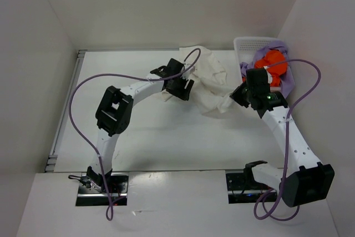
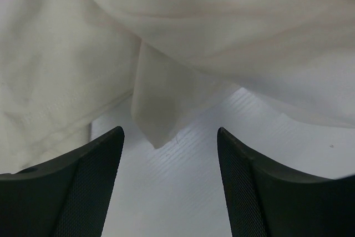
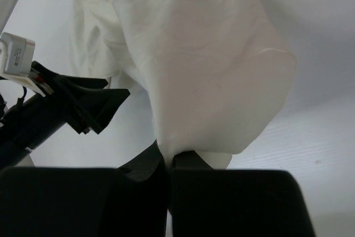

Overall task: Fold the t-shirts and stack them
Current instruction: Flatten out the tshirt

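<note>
Cream-white t-shirt [image 1: 213,81] crumpled, creased | right fingers [image 3: 233,203] pinching its fold | left fingers [image 2: 83,192] spread, facing its corner

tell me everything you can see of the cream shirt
The cream shirt is soft, thin, crumpled cloth, bunched and unfolded on the table toward its far right. The right gripper is shut on one edge, holding a fold up. The open left gripper faces a loose corner, not gripping it.
</note>
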